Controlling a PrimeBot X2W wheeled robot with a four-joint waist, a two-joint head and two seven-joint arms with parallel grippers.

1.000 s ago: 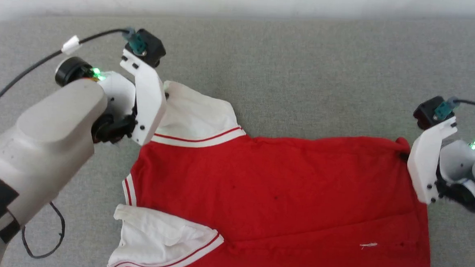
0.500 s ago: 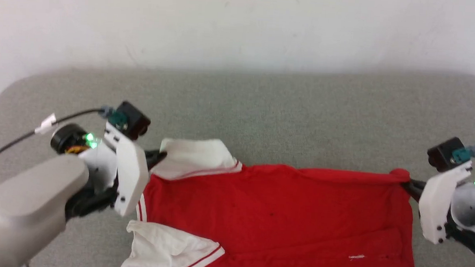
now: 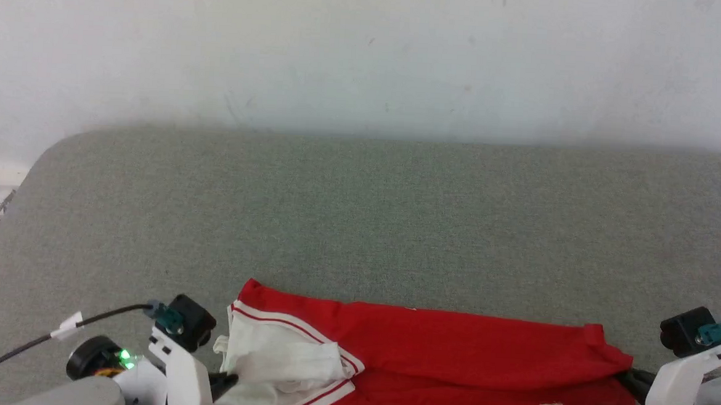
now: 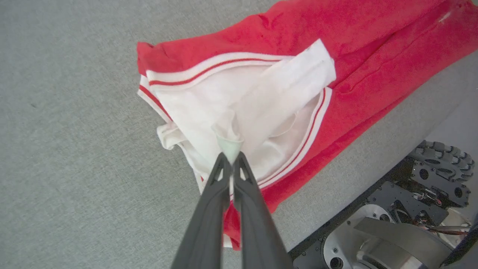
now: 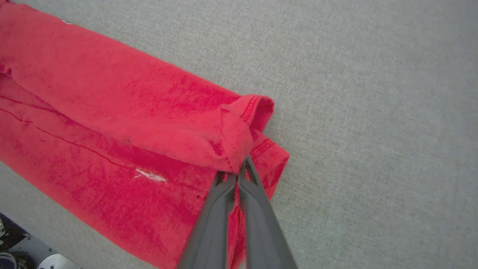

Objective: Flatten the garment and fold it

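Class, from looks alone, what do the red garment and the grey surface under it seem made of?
The garment: probably soft knit jersey, matte; it creases, bunches and shows stitched hems. The grey surface: seemingly woven upholstery fabric, matte, with a fine speckled weave.

It looks like a bare test room or lab: a plain, scuffed white wall (image 3: 368, 55) spans the upper frame, a grey fabric-covered bench (image 3: 359, 227) with a rounded corner lies below, and a small white box (image 3: 1, 175) sits at the left edge.

1. Head view: looks forward from high up, far behind the left gripper (image 3: 226, 380) and right gripper (image 3: 630, 378).
2. Wrist views: sit close behind each gripper, looking along it.
3. Shared by all: the garment (image 3: 470, 350) at both tips.
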